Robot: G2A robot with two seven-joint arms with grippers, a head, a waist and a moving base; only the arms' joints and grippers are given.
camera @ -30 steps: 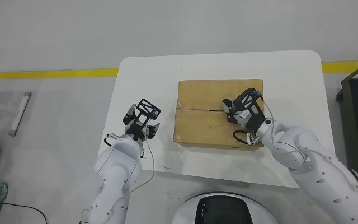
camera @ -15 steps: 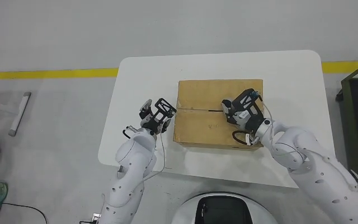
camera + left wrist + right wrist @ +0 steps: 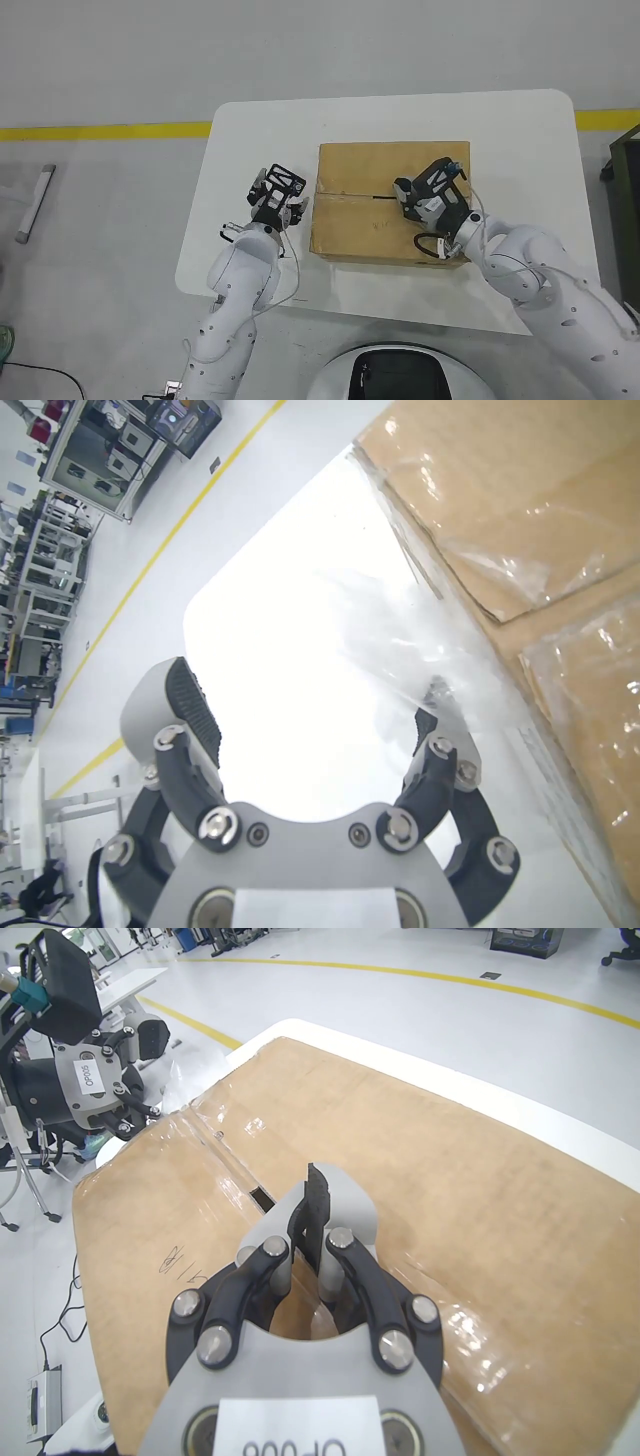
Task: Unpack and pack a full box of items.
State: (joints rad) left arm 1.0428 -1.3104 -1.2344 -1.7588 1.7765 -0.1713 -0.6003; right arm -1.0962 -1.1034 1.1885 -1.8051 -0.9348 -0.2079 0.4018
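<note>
A shut cardboard box (image 3: pixel 380 170) stands in the middle of the white table (image 3: pixel 250 140), its top seam (image 3: pixel 220 1148) covered with clear tape. A loose flap of clear tape (image 3: pixel 415 650) sticks out from the box's left end. My left gripper (image 3: pixel 290 205) is open beside that end, and one finger (image 3: pixel 435 725) touches the loose tape. The box wall (image 3: pixel 550 550) is close by this gripper (image 3: pixel 310 710). My right gripper (image 3: pixel 312 1208) is shut with nothing in it, low over the box top near a small gap in the seam (image 3: pixel 260 1198).
Bare table lies left of and behind the box. A yellow line (image 3: pixel 100 131) crosses the floor beyond the table. A grey bar (image 3: pixel 33 200) lies on the floor at the left, and a dark cabinet (image 3: pixel 628 160) stands at the right edge.
My left arm has swung right, from the table's left side up to the box's left end. The right arm has stayed in place on the box top.
</note>
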